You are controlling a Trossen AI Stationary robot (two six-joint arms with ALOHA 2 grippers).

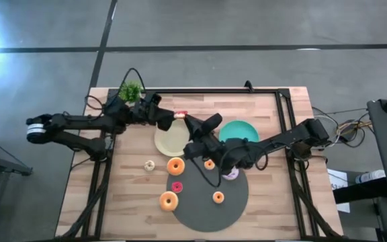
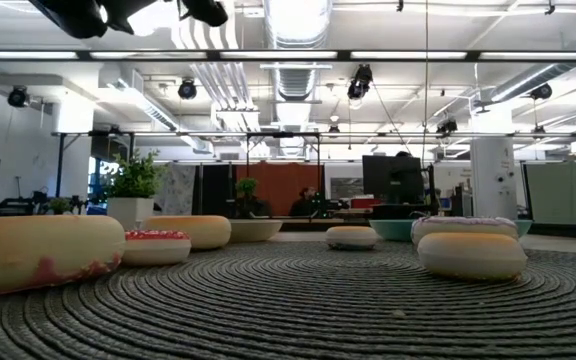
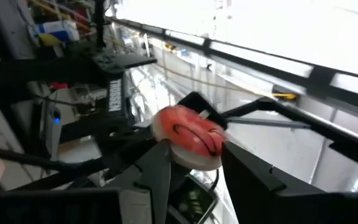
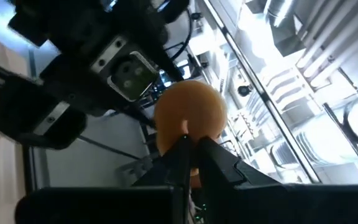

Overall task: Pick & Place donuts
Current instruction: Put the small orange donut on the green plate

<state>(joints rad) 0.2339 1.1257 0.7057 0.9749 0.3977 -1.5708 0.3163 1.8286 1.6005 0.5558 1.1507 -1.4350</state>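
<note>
Above the cream plate [image 1: 170, 140], both jaws meet, clamped on one donut [image 3: 188, 134] mid-handover; next, one must let go.

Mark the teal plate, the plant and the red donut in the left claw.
teal plate [image 1: 242, 129], high view, bare centre.
plant [image 1: 130, 90], high view, leaves.
red donut [image 3: 188, 135], left wrist view, iced top, between the left claw [image 3: 194, 163] fingers.

A grey concrete floor [image 1: 247, 27] surrounds the wooden bench [image 1: 274, 121]; overhead, bright strip lights [image 2: 298, 20], ducts [image 2: 218, 80] and white columns [image 2: 490, 180].
</note>
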